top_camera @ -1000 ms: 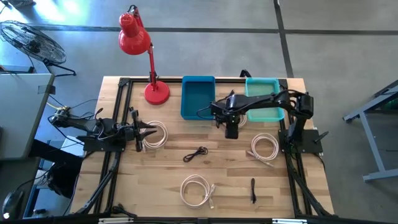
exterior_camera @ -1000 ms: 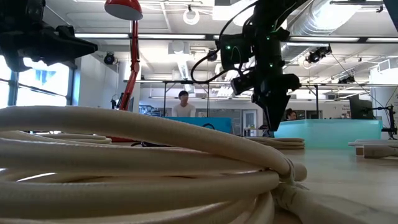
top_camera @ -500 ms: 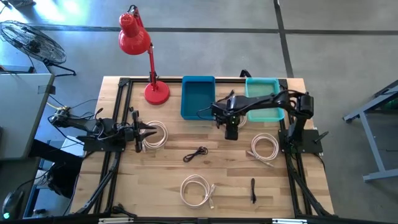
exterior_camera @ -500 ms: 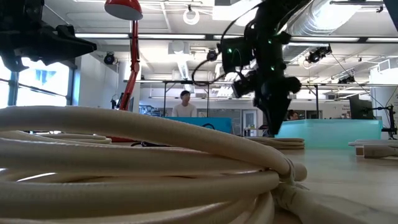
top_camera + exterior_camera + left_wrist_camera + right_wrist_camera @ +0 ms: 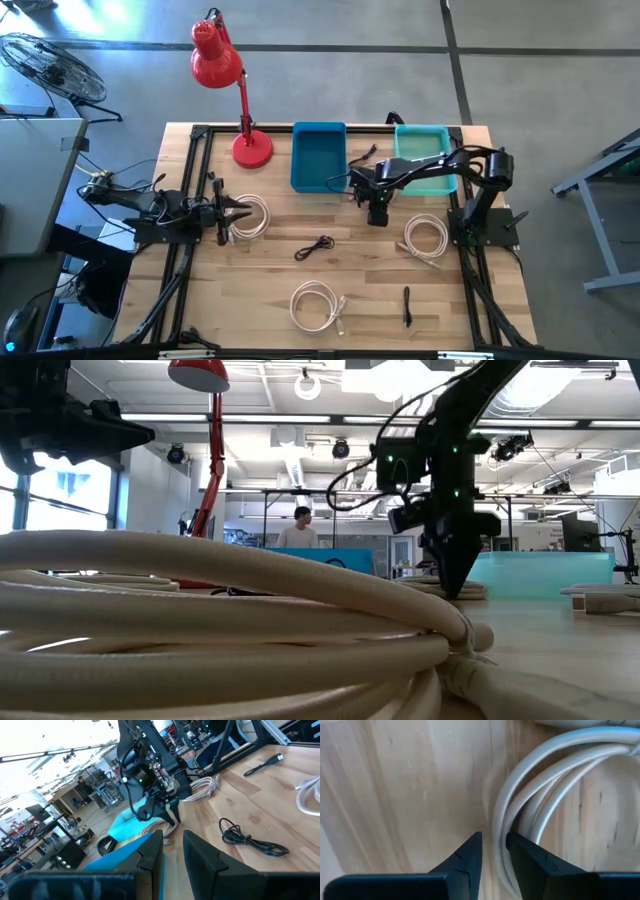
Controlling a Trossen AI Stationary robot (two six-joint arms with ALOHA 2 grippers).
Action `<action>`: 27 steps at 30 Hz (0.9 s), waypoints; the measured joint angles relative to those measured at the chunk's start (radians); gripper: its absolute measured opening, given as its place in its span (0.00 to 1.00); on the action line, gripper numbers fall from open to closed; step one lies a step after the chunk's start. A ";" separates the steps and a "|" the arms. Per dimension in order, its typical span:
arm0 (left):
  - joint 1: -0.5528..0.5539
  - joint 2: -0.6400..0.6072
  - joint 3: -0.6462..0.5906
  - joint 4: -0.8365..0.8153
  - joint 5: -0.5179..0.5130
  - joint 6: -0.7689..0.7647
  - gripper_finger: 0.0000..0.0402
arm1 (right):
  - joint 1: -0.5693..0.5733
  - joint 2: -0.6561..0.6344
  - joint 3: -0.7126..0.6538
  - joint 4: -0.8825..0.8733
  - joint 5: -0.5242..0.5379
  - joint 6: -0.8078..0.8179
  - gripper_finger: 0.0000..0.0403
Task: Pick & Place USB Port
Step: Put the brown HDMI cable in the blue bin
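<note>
Near the back of the wooden table [image 5: 300, 270], just in front of the gap between the deep blue plastic bin [image 5: 318, 155] and the paler teal plastic bin [image 5: 420, 150], the right gripper [image 5: 493, 837] points straight down, its tips close over the boards. Its two dark fingers stand narrowly apart with strands of off-white cable showing in the gap, but it holds nothing yet. The coiled off-white USB cable [image 5: 530, 795] lies flat on the table just beside one fingertip, its outer strands curving between the two fingers.

By its look, the cable should be light and limp but springy: the loops will sag and may slide on the smooth wood, or splay if only one strand is caught. The best hold is probably across the bundled strands where they run tight together (or at a tie, if there is one; none shows here), with the fingers astride the bundle. The gripper is already closing on the strands between its fingers.

The left gripper [image 5: 172, 835] waits at the table's left edge, fingers slightly apart and empty, beside another pale cable coil [image 5: 250, 215]
</note>
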 joint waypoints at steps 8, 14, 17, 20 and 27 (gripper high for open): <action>0.000 0.000 0.000 0.001 0.018 -0.022 0.18 | -0.006 0.002 -0.006 0.015 0.002 0.011 0.04; 0.000 0.000 0.000 0.002 0.029 -0.023 0.18 | 0.025 -0.008 -0.009 0.018 0.055 0.015 0.02; 0.000 0.000 0.000 0.002 0.029 -0.023 0.18 | 0.051 -0.038 -0.014 0.013 0.090 0.022 0.02; 0.000 0.000 0.000 0.002 0.029 -0.024 0.18 | 0.082 -0.085 -0.020 -0.027 0.123 0.050 0.02; 0.000 0.000 0.000 0.005 0.029 -0.023 0.18 | 0.165 -0.239 -0.017 -0.091 0.204 0.116 0.02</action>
